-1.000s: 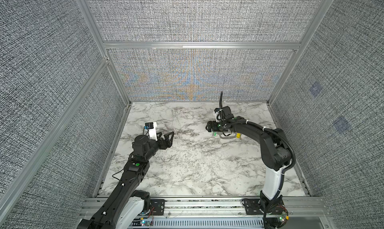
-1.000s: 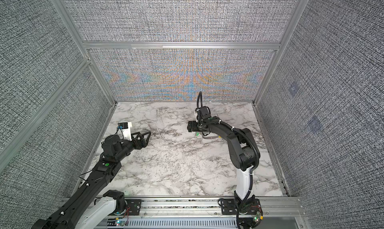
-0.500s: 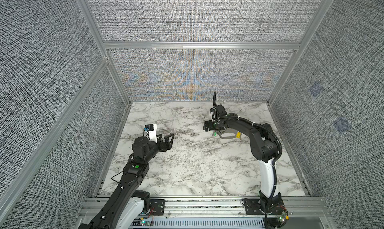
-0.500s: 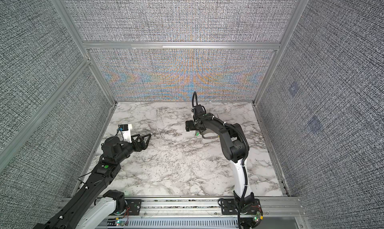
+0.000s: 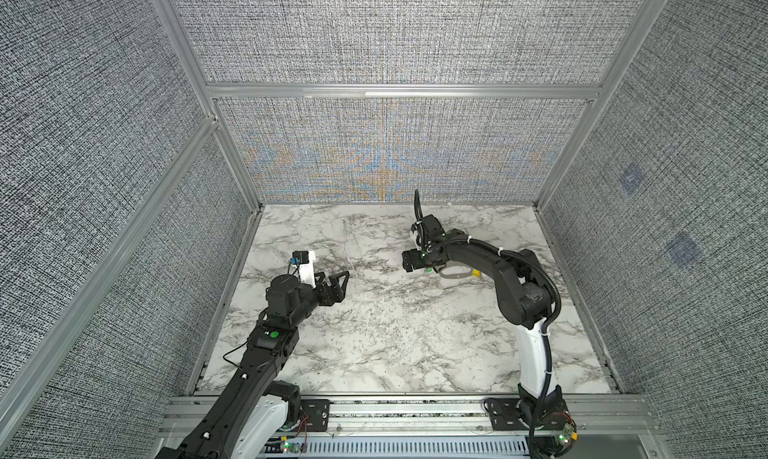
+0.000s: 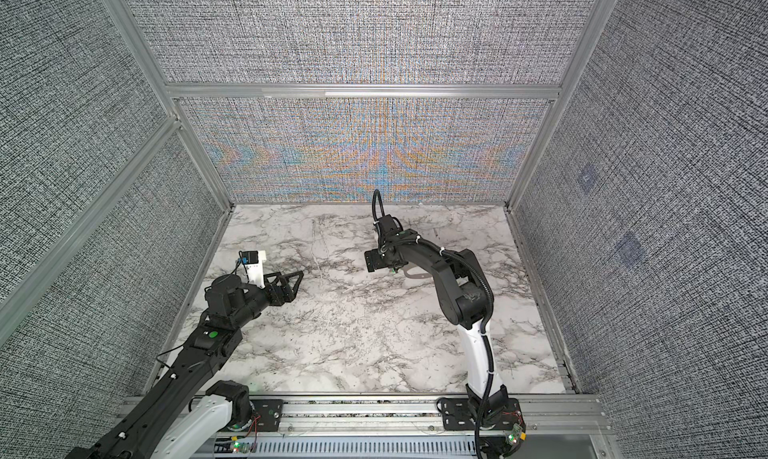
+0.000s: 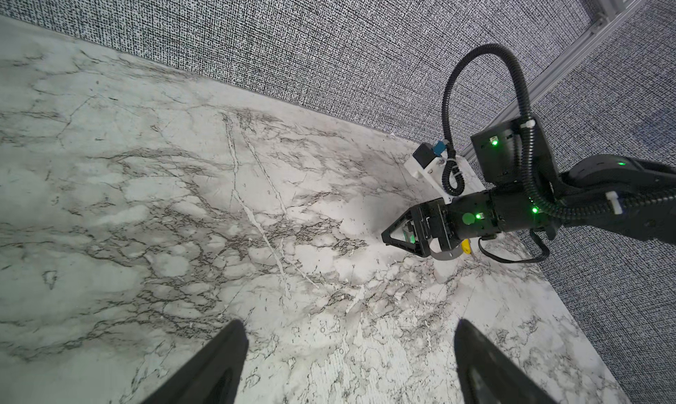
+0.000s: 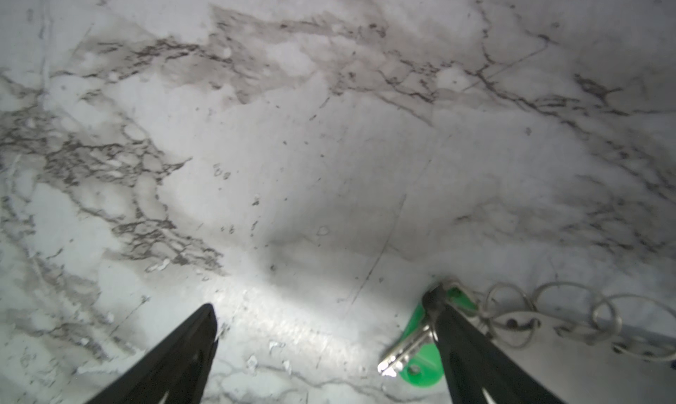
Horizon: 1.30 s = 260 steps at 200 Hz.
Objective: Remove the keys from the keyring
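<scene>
The keyring [image 5: 455,274] [image 6: 415,275] lies flat on the marble, a grey loop right of centre toward the back. A key with a yellow tag [image 5: 477,274] [image 7: 466,249] rests at its right end. The green-tagged key [image 8: 420,374] lies at the other end, its metal blade poking out beside one finger [image 8: 475,351] of my right gripper [image 8: 320,305] [image 5: 409,263], which is open and low over the table. Thin wire rings [image 8: 512,310] link the keys to the keyring's grey body [image 8: 600,369]. My left gripper [image 5: 336,284] [image 7: 349,325] is open and holds nothing, well left of the keyring.
The marble table [image 5: 386,336] is boxed in by grey fabric walls [image 5: 390,33] with aluminium frames on three sides. The right arm's elbow [image 5: 523,303] rises over the table's right half, in front of the keyring.
My right gripper has shifted left and slightly toward the front, with the arm's elbow folding in. The left arm has barely moved.
</scene>
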Each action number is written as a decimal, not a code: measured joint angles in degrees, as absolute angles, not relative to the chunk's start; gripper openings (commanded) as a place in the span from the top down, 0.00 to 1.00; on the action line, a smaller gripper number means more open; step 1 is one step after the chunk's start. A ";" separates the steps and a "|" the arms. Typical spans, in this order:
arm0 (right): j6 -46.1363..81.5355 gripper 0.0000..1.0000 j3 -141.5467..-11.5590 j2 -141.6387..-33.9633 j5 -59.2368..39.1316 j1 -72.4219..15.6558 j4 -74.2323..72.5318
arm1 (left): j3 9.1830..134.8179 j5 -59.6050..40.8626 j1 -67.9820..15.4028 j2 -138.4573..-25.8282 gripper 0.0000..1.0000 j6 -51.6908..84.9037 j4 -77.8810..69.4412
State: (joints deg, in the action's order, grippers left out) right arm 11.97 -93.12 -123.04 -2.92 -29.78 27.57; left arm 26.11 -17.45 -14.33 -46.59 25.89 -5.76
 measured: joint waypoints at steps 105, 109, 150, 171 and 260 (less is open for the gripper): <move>12.05 0.05 -93.03 -123.26 1.85 -30.33 29.26 | 25.61 -17.47 -14.76 -45.95 0.10 25.91 -5.52; 12.05 0.05 -93.12 -123.46 1.91 -30.33 29.30 | 25.61 -17.50 -14.76 -45.95 0.10 25.91 -5.52; 12.25 0.05 -93.30 -124.99 3.11 -30.28 29.28 | 25.63 -17.47 -14.81 -46.02 0.10 25.91 -5.48; 12.19 0.06 -93.23 -125.05 3.05 -30.33 29.02 | 25.76 -17.47 -14.81 -46.19 0.10 25.91 -5.45; 9.96 0.07 -91.18 -123.81 -4.05 -31.81 28.18 | 25.85 -17.50 -14.92 -46.13 0.10 25.87 -5.39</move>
State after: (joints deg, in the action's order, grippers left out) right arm 9.96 -91.18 -123.81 -4.05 -31.81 28.18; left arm 25.85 -17.50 -14.92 -46.13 25.87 -5.39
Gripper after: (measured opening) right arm 0.933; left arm 0.901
